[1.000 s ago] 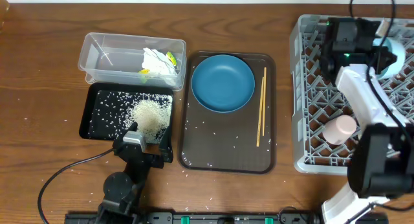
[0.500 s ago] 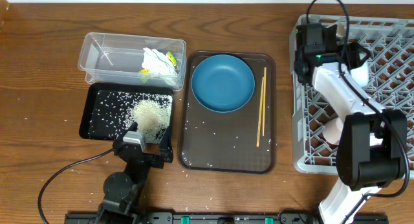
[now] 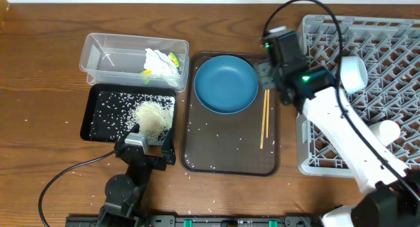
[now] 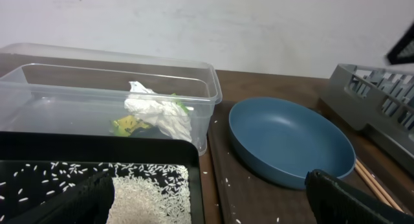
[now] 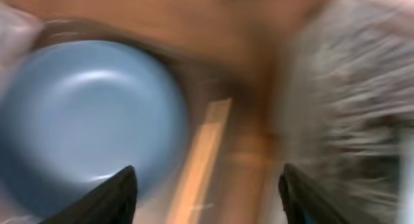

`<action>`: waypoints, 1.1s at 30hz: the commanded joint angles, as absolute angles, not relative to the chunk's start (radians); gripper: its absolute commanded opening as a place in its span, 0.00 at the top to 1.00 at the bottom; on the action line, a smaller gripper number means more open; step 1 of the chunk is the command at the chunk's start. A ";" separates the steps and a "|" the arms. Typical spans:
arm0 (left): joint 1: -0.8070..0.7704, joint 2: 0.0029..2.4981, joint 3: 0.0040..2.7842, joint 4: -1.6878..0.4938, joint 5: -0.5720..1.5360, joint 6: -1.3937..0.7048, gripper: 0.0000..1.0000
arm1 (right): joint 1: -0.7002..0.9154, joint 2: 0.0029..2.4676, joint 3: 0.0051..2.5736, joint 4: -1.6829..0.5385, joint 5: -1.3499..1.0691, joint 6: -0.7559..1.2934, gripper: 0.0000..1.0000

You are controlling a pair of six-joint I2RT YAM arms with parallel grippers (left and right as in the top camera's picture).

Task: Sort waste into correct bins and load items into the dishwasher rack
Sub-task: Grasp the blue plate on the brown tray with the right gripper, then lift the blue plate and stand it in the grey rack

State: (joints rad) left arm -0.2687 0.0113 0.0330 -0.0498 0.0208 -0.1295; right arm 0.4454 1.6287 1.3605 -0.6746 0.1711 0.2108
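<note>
right gripper open over the chopsticks and bowl

your right gripper [image 5: 207, 185] hangs well above the brown tray [image 3: 230, 158], between the bowl [image 3: 226, 84] and the far end of the chopsticks [image 3: 265, 112]. its fingers are spread with nothing between them, though the wrist view is blurred. that spot suits a grab at either item, and i cannot tell which. neither is loaded yet. the rack [image 3: 308, 163] sits just right of the tray, so the carry looks short. your left gripper [image 4: 213, 198] rests spread and empty at the near edge of the black tray [image 3: 95, 119], out of the way. rice [image 3: 152, 115] is heaped there, and tissue [image 3: 159, 60] lies in the tub [image 3: 105, 53].
</note>
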 commanded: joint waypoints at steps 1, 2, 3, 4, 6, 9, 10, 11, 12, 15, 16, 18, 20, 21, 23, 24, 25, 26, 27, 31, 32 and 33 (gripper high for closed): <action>-0.263 0.007 0.004 -0.067 0.015 -0.120 0.03 | 0.463 1.727 1.350 -0.697 -0.032 0.599 0.41; -0.263 0.007 0.004 -0.067 0.015 -0.120 0.03 | 0.464 1.762 1.350 -0.696 -0.030 0.647 0.41; -0.263 0.007 0.004 -0.067 0.015 -0.120 0.03 | 0.464 1.804 1.350 -0.692 -0.030 0.693 0.41; -0.263 0.007 0.004 -0.067 0.016 -0.120 0.03 | 0.461 1.831 1.350 -0.691 -0.030 0.724 0.42; -0.263 0.007 0.004 -0.067 0.015 -0.120 0.03 | 0.450 1.894 1.350 -0.693 -0.039 0.793 0.44; -0.263 0.007 0.004 -0.067 0.015 -0.120 0.03 | 0.432 1.964 1.350 -0.692 -0.082 0.815 0.53; -0.263 0.007 0.004 -0.067 0.016 -0.120 0.03 | 0.428 1.980 1.350 -0.693 -0.090 0.815 0.59; -0.263 0.007 0.004 -0.067 0.016 -0.120 0.03 | 0.424 1.993 1.350 -0.694 -0.098 0.815 0.66; -0.263 0.007 0.004 -0.067 0.016 -0.120 0.03 | 0.421 2.001 1.350 -0.700 -0.099 0.815 0.74; -0.263 0.007 0.004 -0.067 0.016 -0.120 0.03 | 0.414 1.991 1.351 -0.709 -0.058 0.809 0.99; -0.263 0.007 0.004 -0.067 0.015 -0.120 0.03 | 0.413 1.980 1.351 -0.708 -0.047 0.796 0.99; -0.263 0.007 0.004 -0.067 0.016 -0.120 0.03 | 0.410 1.934 1.351 -0.716 -0.007 0.767 0.99; -0.263 0.007 0.004 -0.067 0.015 -0.120 0.03 | 0.406 1.875 1.351 -0.738 0.051 0.753 0.99; -0.263 0.007 0.004 -0.067 0.016 -0.120 0.03 | 0.401 1.837 1.351 -0.752 0.096 0.740 0.99; -0.263 0.007 0.004 -0.067 0.016 -0.120 0.03 | 0.393 1.748 1.351 -0.780 0.213 0.704 0.99; -0.263 0.007 0.004 -0.067 0.015 -0.120 0.03 | 0.391 1.702 1.351 -0.789 0.282 0.675 0.99; -0.263 0.007 0.004 -0.067 0.016 -0.120 0.03 | 0.390 1.659 1.351 -0.798 0.363 0.640 0.99; -0.263 0.007 0.004 -0.067 0.016 -0.120 0.03 | 0.390 1.610 1.351 -0.807 0.465 0.603 0.99; -0.263 0.007 0.004 -0.067 0.015 -0.120 0.03 | 0.390 1.570 1.351 -0.811 0.562 0.570 0.99; -0.263 0.007 0.004 -0.067 0.015 -0.120 0.03 | 0.376 1.431 1.351 -0.808 1.026 0.431 0.99; -0.263 0.007 0.004 -0.067 0.015 -0.120 0.03 | 0.364 1.409 1.351 -0.804 1.133 0.412 0.99; -0.263 0.007 0.004 -0.067 0.015 -0.120 0.03 | 0.349 1.389 1.351 -0.796 1.244 0.396 0.99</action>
State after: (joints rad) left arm -0.2687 0.0113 0.0330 -0.0498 0.0208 -0.1295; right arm 0.3912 1.4261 1.3418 -0.8009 0.7670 0.5064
